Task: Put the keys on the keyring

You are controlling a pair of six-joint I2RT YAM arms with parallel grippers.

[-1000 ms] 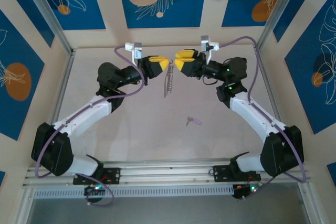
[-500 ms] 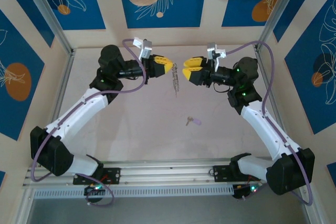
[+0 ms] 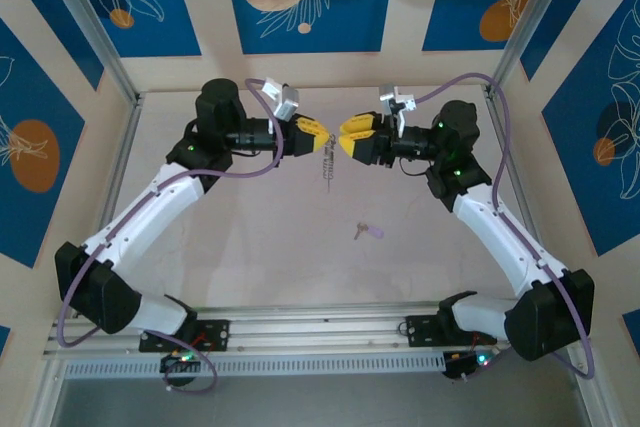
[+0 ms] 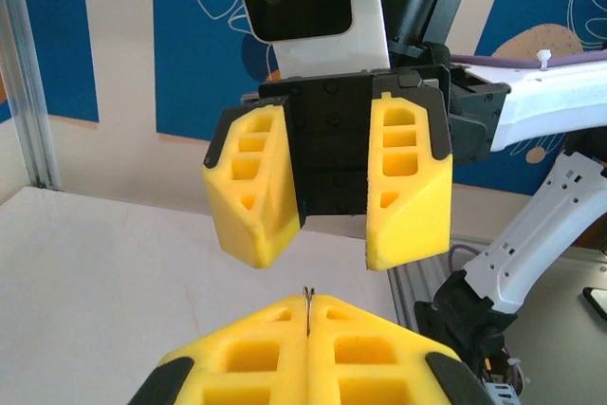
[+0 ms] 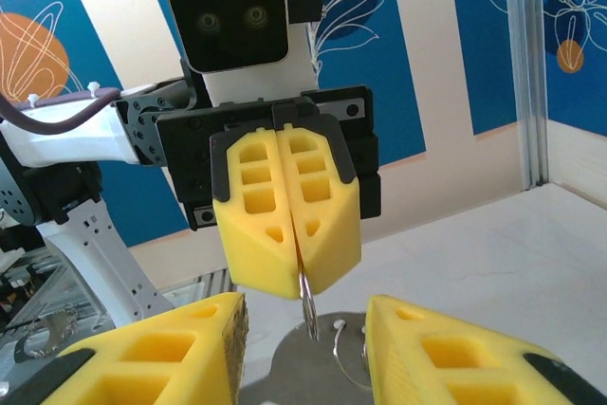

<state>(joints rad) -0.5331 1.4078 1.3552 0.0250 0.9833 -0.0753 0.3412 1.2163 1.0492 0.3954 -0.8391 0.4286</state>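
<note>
My left fingers (image 5: 251,215) clamp the keyring (image 5: 303,367); my right fingers (image 4: 408,196), apart, are still just short of it, so I'd bring them in squarely.

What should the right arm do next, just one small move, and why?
Probably bring the right gripper up to the keyring. Its open fingers stop just short of the keyring hanging from the shut left gripper, so a second grip needs them a little closer. The key lies on the table.

The keyring (image 5: 302,362) is finished in thin, bright polished metal. The fingers (image 4: 408,187) of the right hand (image 4: 327,255) are moulded in matt yellow plastic. The surface (image 3: 250,237) is matt.
</note>
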